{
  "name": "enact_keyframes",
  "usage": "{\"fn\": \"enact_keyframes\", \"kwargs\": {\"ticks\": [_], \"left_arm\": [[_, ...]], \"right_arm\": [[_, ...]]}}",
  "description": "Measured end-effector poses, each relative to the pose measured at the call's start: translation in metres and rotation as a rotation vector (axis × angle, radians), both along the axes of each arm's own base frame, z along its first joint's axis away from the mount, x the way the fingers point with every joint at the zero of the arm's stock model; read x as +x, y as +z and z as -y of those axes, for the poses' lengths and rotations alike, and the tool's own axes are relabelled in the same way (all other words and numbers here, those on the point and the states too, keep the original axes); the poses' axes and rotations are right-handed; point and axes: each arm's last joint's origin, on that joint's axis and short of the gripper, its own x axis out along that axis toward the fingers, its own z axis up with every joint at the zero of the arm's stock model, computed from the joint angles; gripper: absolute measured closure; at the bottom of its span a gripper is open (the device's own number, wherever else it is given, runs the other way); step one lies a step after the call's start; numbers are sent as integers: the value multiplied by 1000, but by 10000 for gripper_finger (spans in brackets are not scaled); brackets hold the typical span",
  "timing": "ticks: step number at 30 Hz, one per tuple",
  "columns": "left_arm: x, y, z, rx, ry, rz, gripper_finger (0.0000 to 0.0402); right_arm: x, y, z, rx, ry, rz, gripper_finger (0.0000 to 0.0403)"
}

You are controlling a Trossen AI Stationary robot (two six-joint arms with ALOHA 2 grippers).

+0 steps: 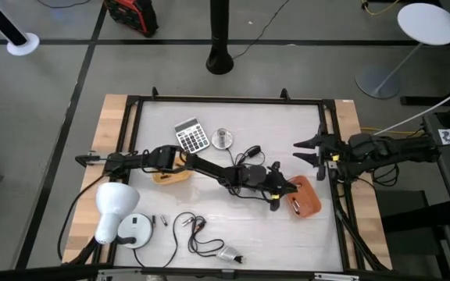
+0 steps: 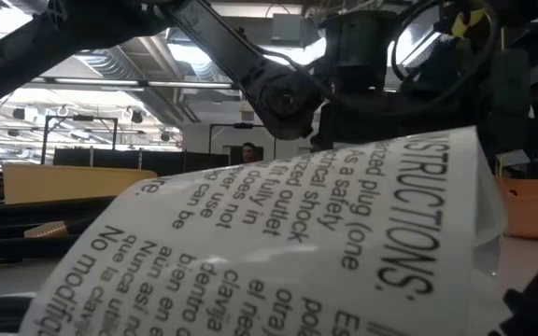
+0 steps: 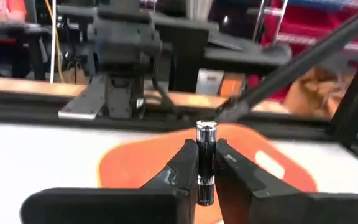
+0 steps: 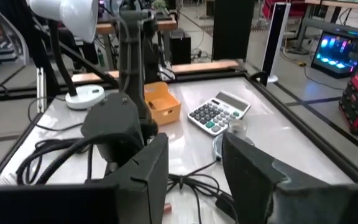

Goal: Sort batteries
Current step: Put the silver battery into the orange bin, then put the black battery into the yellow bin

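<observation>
My left gripper [image 3: 206,155] reaches across the table to the orange tray [image 1: 308,199] at the right and is shut on a battery [image 3: 205,163], a small dark cylinder with a silvery end. Two more batteries [image 1: 161,222] lie on the table near the front left, beside the lamp's base. My right gripper [image 1: 312,153] is moving, part open, at the table's right edge with nothing between its fingers [image 4: 143,165]. My left gripper pinches the battery's dark body [image 3: 205,177] between its two fingers, which come in level from the table's left. The silvery end [image 3: 205,132] sticks out past the fingertips, over the orange tray's edge. I cannot tell whether the battery touches the tray.
A calculator [image 1: 191,136] and a round silver object [image 1: 223,139] lie at the back middle, with a yellow box [image 1: 172,175] under my left arm. A white lamp [image 1: 116,207] and black cables [image 1: 198,234] are at the front. A printed sheet [image 2: 278,243] fills the low view.
</observation>
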Motion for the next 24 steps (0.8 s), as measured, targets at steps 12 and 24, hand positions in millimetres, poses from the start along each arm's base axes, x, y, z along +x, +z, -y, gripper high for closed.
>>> {"fn": "enact_keyframes", "kwargs": {"ticks": [12, 24], "left_arm": [[-3, 28, 0, -135, -48, -90, 246], [-88, 148, -8, 131, -217, -677, 264]], "right_arm": [[31, -12, -6, 79, -22, -73, 259], [67, -32, -13, 315, -116, -189, 259]]}}
